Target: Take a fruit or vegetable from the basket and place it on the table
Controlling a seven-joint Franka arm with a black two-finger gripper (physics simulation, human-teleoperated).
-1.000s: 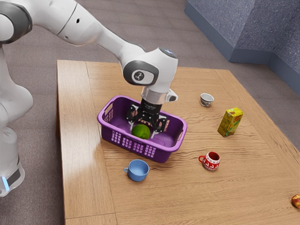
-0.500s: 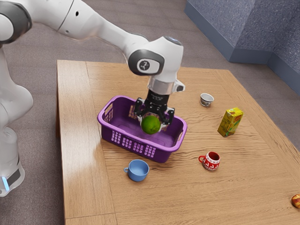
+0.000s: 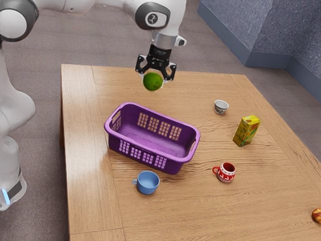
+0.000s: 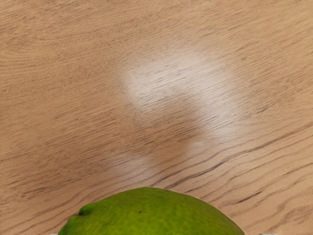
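In the upper middle of the exterior view, a green fruit is held by the black pincer, with its sides gripped between the two fingers. The fruit is suspended in the air above the wooden bench, apart from the purple basket, which is seen near the middle of the frame. In the wrist view, the fruit's rounded green skin is shown close to the hand, with a small nub on it, and wood grain with a pale sheen is seen beyond.

Just beside the basket, a blue cup is set upright in the lower middle of the exterior view. Toward that view's right, a red and white mug, a yellow carton and a small pale bowl are spread out. At the lower right edge, a brownish item is partly cut off.
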